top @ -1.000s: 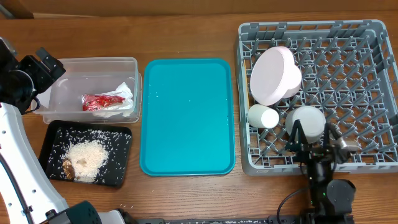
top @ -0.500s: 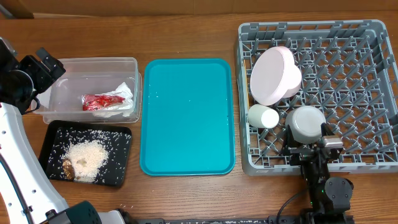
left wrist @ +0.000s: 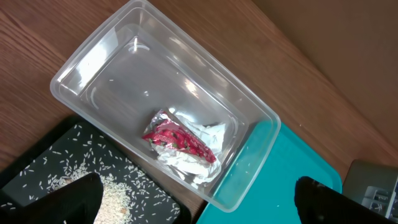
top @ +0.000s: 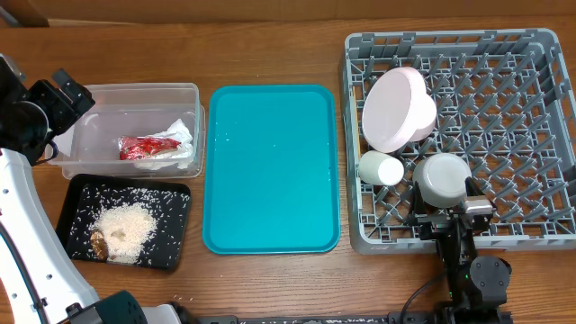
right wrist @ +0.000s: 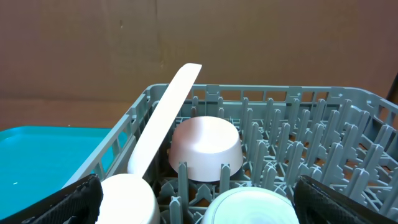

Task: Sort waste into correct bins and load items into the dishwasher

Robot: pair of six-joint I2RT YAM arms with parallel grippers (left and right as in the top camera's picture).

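The red wrapper (top: 147, 147) and white napkin (top: 183, 142) lie in the clear tub (top: 135, 97); both also show in the left wrist view (left wrist: 180, 138). Rice (top: 126, 229) and a brown lump (top: 97, 241) lie in the black tray (top: 171, 202). In the grey rack (top: 504, 90) the plate (top: 389, 112) stands on edge beside an upturned bowl (right wrist: 205, 146). The cup (top: 380, 168) lies on its side. Another round white dish (top: 443, 177) sits upside down. My left gripper (left wrist: 196, 186) is open and empty above the tub. My right gripper (top: 447, 210) is open and empty at the rack's front edge.
A large teal tray (top: 270, 166) lies between the bins and the rack. A few rice grains are scattered on the wood near the front edge (top: 180, 300). The rack's upright pegs (right wrist: 221, 174) stand close in front of my right gripper.
My right gripper has turned a little at the upside-down white dish near the rack's front edge. The left arm has not moved.
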